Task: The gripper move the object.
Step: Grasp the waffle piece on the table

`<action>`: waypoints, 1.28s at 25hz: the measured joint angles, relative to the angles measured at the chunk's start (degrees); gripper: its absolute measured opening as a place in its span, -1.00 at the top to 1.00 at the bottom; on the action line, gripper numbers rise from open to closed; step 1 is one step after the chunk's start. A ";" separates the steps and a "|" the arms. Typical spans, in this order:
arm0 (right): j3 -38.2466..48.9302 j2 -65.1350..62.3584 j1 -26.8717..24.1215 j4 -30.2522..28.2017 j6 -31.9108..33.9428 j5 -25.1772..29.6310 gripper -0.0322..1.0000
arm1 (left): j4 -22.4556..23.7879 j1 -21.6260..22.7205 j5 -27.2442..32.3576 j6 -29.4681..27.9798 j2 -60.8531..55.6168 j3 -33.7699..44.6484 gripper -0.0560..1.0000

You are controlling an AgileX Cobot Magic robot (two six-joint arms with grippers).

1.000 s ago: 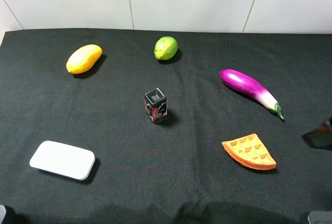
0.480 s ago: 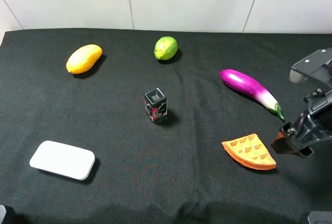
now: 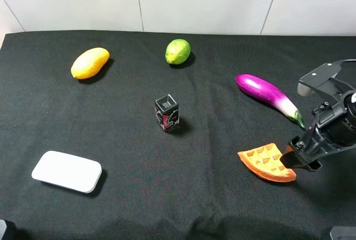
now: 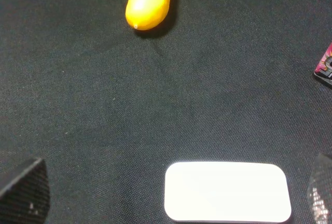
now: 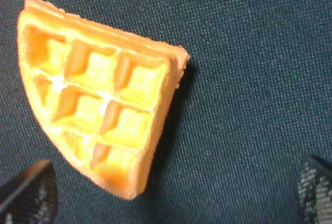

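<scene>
- the waffle slice (image 3: 267, 164) lies flat on the worktop (image 3: 139, 195), near right, just left of your right hand (image 3: 300, 161).
- its fingers stand wide apart, holding nothing.
- expect light, rigid plastic; pinch low across the two straight edges.

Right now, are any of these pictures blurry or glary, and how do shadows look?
Exterior high view: sharp, evenly lit, with short soft shadows, as beside the lime. Right wrist view: the waffle slice is close and slightly soft, a dark shadow along its straight edge. Left wrist view: the white box looks washed out, no surface detail.
</scene>
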 joint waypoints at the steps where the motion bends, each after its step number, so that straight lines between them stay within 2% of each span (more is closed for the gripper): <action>1: 0.00 0.68 0.00 0.52 -0.40 -0.36 -0.41 | 0.00 0.00 0.00 0.00 0.00 0.00 -0.99; 5: 0.00 3.07 0.05 3.03 -2.42 -1.79 -0.41 | 0.00 0.00 0.00 0.00 0.00 0.00 -0.99; 9: 0.00 5.07 3.02 3.75 -3.15 -3.77 -0.41 | 0.00 0.00 0.00 0.00 0.00 0.00 -0.99; 18: -0.05 10.22 9.88 4.01 0.26 -7.87 -0.41 | 0.00 0.00 0.00 0.00 0.00 0.00 -0.99; 32: -0.05 12.70 10.04 4.08 2.71 -10.99 -0.41 | 0.00 0.00 0.00 0.00 0.00 0.00 -0.99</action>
